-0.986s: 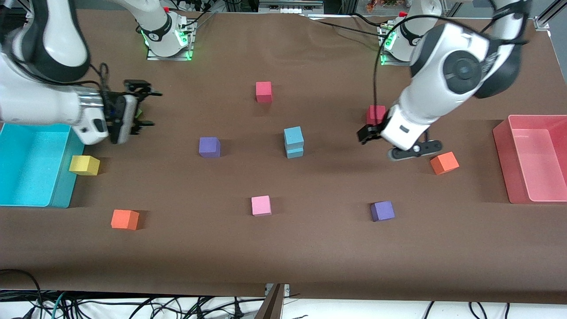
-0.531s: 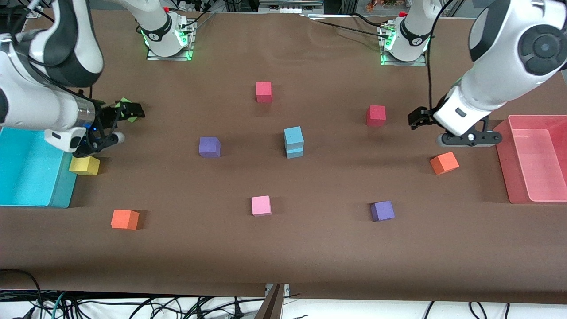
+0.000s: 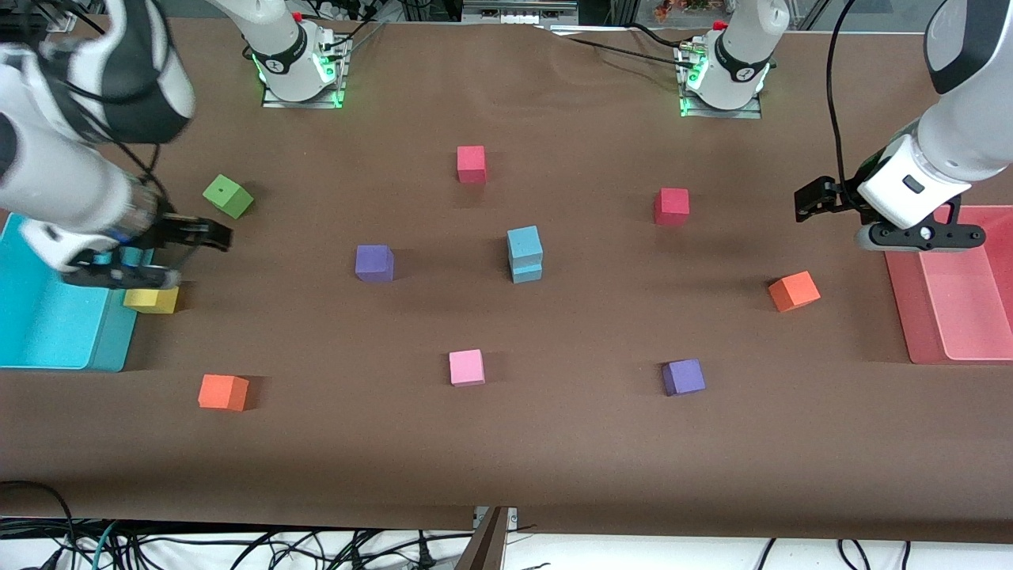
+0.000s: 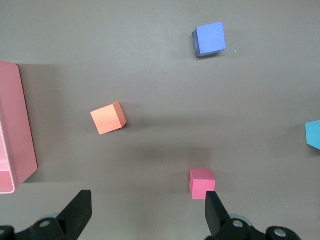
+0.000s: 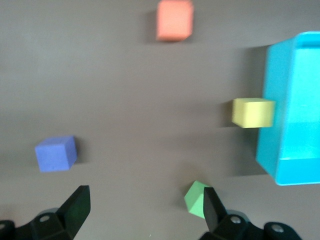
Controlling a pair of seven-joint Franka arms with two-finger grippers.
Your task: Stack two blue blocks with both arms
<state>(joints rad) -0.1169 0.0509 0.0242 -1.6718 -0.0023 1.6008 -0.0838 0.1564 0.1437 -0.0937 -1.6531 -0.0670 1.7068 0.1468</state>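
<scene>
The two light blue blocks stand stacked one on the other in the middle of the table; an edge of the stack shows in the left wrist view. My left gripper is open and empty, in the air beside the pink bin at the left arm's end; its wrist view shows its gripper with the jaws wide apart. My right gripper is open and empty, over the table between the green and yellow cubes; its wrist view shows its gripper the same way. Both are well apart from the stack.
A cyan bin stands at the right arm's end, a pink bin at the left arm's. Scattered cubes: red, purple, pink, orange, yellow, green.
Both arms have drawn away from the middle toward their own ends. The left gripper moved to the pink bin. The right gripper moved off the green cube toward the cyan bin.
</scene>
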